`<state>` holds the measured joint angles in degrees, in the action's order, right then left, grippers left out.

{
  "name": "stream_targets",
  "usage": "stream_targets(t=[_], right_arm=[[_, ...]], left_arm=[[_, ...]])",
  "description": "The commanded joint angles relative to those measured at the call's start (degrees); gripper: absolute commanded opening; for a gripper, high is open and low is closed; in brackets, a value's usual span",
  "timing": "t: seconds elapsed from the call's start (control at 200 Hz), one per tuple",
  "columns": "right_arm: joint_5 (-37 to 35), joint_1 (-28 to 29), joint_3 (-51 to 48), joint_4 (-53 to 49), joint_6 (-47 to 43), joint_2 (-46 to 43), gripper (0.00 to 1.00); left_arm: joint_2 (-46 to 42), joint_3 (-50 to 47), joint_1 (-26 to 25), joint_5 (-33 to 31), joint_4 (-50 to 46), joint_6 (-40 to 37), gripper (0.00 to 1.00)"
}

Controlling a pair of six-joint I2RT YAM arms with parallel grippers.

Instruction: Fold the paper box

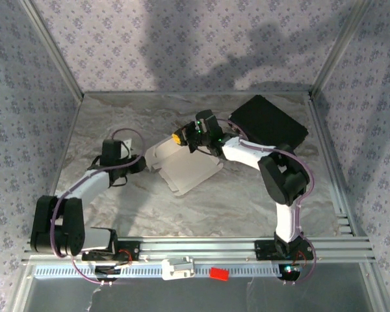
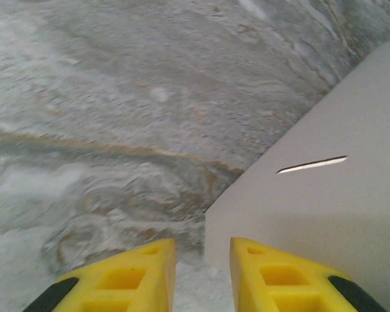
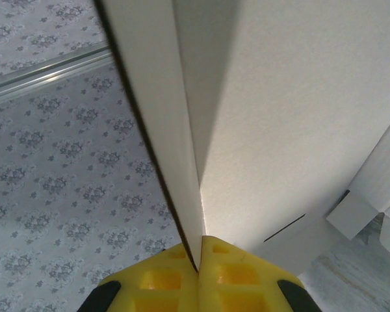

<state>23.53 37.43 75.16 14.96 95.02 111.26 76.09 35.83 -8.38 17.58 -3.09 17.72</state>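
Paper box (image 1: pixel 188 170), white, mostly flat, we see one flap pinched in the closed right gripper (image 3: pixel 199 257), left gripper (image 2: pixel 203 273) slightly parted, empty, beside its corner.

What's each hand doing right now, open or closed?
Left hand: slightly open, at the paper box corner.
Right hand: closed on a paper box flap.

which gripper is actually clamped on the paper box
The right gripper: its yellow fingers are pinched shut on a raised flap of the paper box. The left gripper has its fingers apart, beside the box's edge.
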Motion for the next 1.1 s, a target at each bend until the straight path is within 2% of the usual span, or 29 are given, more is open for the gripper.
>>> stream_targets(t=[0.0,0.175,0.615,0.825,1.094], right_arm=[[3.1,0.3,1.1,-1.5,0.3,2.3,0.0],[4.5,0.1,1.9,0.2,1.8,3.7,0.0],[5.5,-0.3,2.4,0.7,1.7,4.9,0.0],[5.2,-0.2,0.3,5.3,2.1,4.8,0.0],[5.4,-0.3,2.2,6.2,1.4,5.2,0.0]], left_arm=[[1.0,2.5,-2.0,2.6,1.6,-3.2,0.3],[0.1,0.8,-2.8,2.8,5.3,-1.0,0.33],[2.5,0.2,-6.2,2.4,10.4,-1.1,0.37],[2.5,0.8,-7.7,1.8,9.9,-1.7,0.41],[-0.2,-0.7,-8.5,0.8,9.9,-0.7,0.43]])
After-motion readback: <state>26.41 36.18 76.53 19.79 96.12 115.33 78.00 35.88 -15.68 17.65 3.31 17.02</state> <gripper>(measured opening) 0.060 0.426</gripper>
